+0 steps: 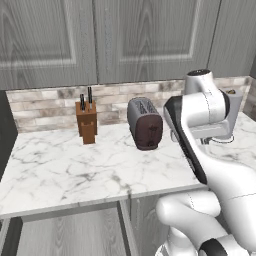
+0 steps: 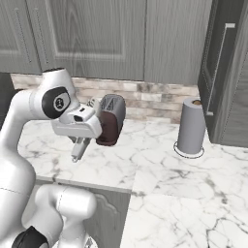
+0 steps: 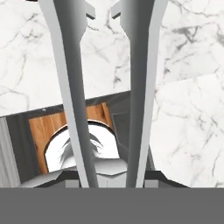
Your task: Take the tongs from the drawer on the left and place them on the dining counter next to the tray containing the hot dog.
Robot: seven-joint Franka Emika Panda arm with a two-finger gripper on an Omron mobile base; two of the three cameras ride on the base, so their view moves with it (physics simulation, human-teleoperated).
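Looking over the marble counter [image 1: 90, 170] from the left base view, the arm blocks its own hand beside the toaster [image 1: 145, 123]. From the right base view, the hand [image 2: 77, 151] hangs just in front of the toaster, gripping slim grey tongs [image 2: 76, 149] that point down. Along the hand view, the tongs' [image 3: 74, 87] two long arms run upward over the counter, clamped at their joined end.

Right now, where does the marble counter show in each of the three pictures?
Left base view: the marble counter spans the middle, left of the arm.
Right base view: it runs from centre to lower right.
Hand view: it lies behind the tongs, top and right.
Shared landmark: the toaster in both base views.
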